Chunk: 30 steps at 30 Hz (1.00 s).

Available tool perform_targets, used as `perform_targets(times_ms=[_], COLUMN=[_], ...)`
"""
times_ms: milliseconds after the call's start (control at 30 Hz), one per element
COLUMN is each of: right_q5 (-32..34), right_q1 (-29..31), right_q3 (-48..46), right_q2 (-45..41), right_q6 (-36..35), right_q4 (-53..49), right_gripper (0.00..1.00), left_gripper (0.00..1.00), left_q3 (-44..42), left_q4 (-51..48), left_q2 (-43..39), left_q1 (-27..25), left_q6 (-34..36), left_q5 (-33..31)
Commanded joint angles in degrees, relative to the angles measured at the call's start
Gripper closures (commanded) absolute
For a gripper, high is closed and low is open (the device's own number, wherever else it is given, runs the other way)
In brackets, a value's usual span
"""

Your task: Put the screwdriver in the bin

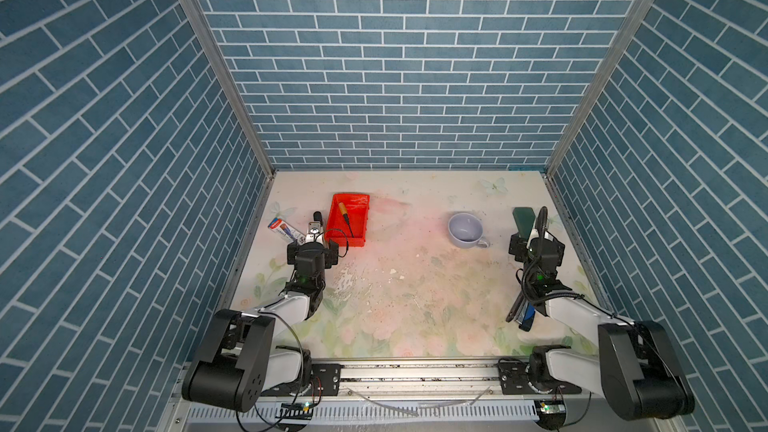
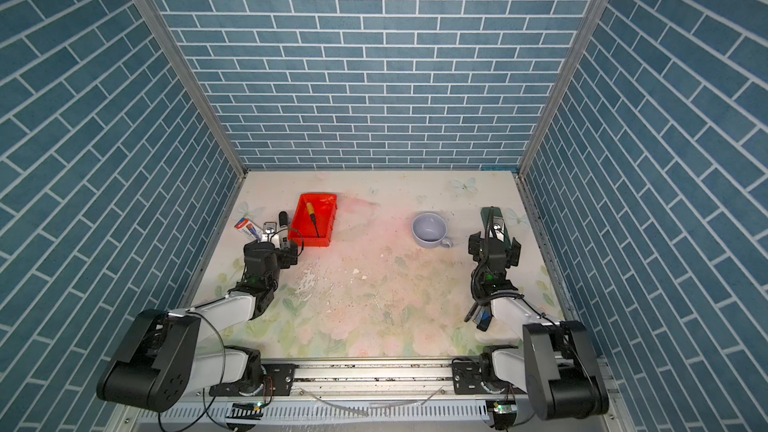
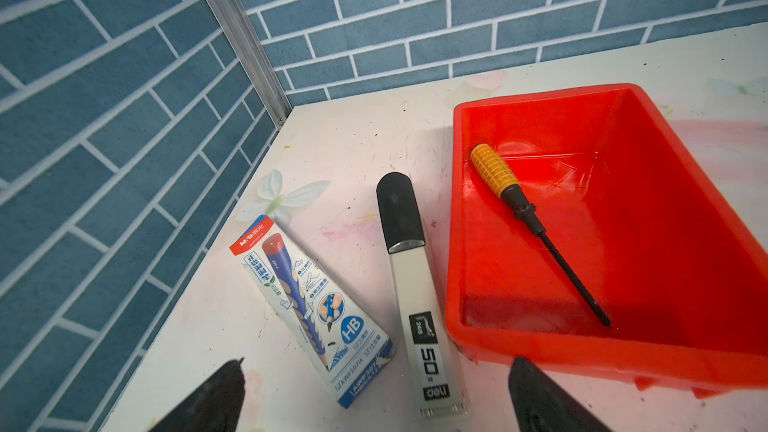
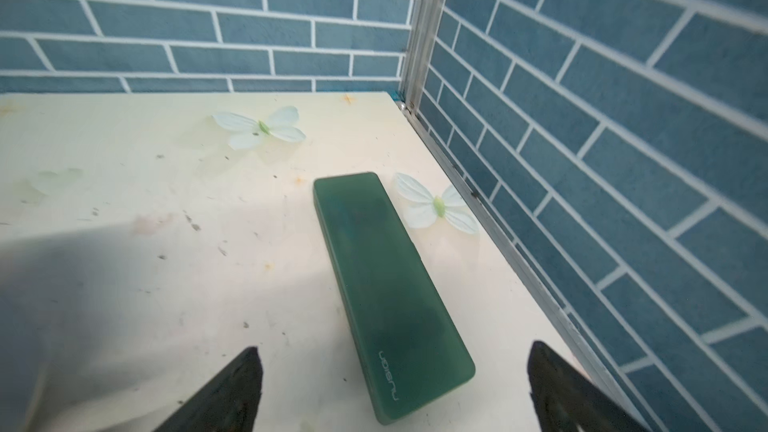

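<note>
**The screwdriver is in the bin, and both arms hold nothing.**
The slim screwdriver with the yellow-orange handle and thin black shaft [image 3: 536, 222] lies flat and slanted on the floor of the small red plastic bin [image 3: 455, 243]. It is likely slanted because it is about as long as the bin. The left fingers [image 3: 220, 396] are wide apart and empty above the worktop [image 3: 353, 151], just beside the bin, so the job looks done. The right fingers [image 4: 232, 392] are also wide and empty, above a flat dark green block [image 4: 386, 284], well apart from the bin.
</note>
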Motion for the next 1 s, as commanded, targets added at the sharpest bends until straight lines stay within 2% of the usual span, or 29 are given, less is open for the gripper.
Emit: perform_targets(times_ms=[0, 33, 133, 300, 333, 633, 967], right_q5=[-3.2, -4.0, -8.7, -15.9, -16.1, -15.8, -15.9], right_q1=[-1.5, -1.9, -3.0, -4.9, -5.1, -6.3, -6.7], right_q3=[-1.8, -1.6, 1.0, 0.2, -0.3, 4.7, 4.6], right_q2=[6.2, 8.0, 7.6, 11.6, 13.5, 12.8, 12.9], right_q6=[0.5, 0.3, 0.1, 0.0, -0.2, 2.0, 2.2], right_q4=[15.2, 17.1, 11.0, 15.4, 18.8, 8.1, 8.3], right_gripper=[0.02, 0.01, 0.01, 0.01, 0.01, 0.01, 0.01], left_gripper=[0.0, 0.0, 0.0, 0.0, 0.0, 0.0, 0.0], left_q3=[2.0, 1.9, 2.2, 2.7, 3.0, 3.4, 3.3], left_q4=[6.3, 8.5, 10.7, 12.4, 11.6, 11.1, 11.1], left_q2=[2.7, 4.1, 7.9, 11.7, 11.6, 11.8, 11.8], left_q1=[1.2, 1.6, 3.9, 6.1, 6.5, 7.0, 7.0], left_q6=[2.2, 2.5, 1.0, -0.4, -0.7, -0.9, -0.9], left_q5=[2.3, 3.3, 6.4, 10.1, 10.8, 11.2, 11.1])
